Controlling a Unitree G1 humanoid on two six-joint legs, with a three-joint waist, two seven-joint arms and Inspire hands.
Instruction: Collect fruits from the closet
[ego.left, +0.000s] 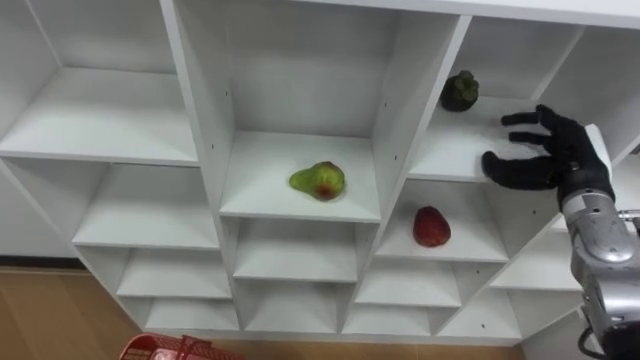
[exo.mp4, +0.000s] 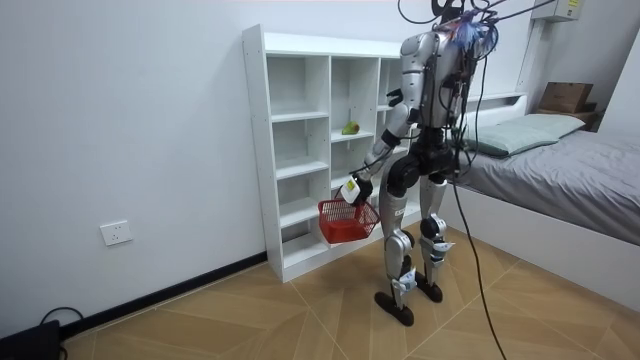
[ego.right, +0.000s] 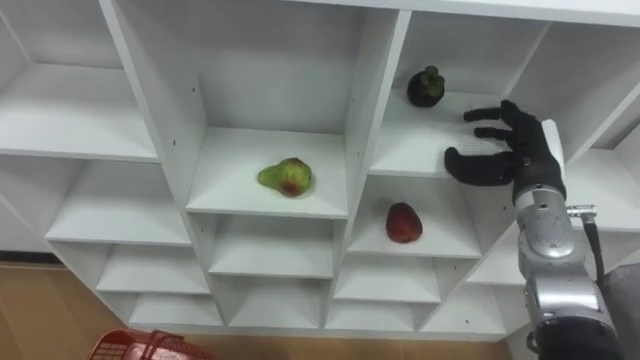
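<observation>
In the white closet (ego.left: 210, 150) a green-red pear (ego.left: 318, 181) lies on the middle shelf. A red fruit (ego.left: 431, 226) sits one compartment lower to the right. A dark green fruit (ego.left: 460, 91) stands at the back of the upper right compartment. My right hand (ego.left: 545, 152) is open, fingers spread, at the front of that upper right compartment, to the right of the dark fruit and apart from it. My left hand (exo.mp4: 352, 190) hangs low, shut on the handle of a red basket (exo.mp4: 346, 221); the basket's rim (ego.left: 165, 348) shows at the bottom of the eye views.
I stand facing the closet (exo.mp4: 300, 150), close to it. A bed (exo.mp4: 560, 170) lies behind me at the room view's right. Wooden floor (exo.mp4: 250, 310) stretches around my feet. The closet's left compartments (ego.right: 60, 110) hold nothing.
</observation>
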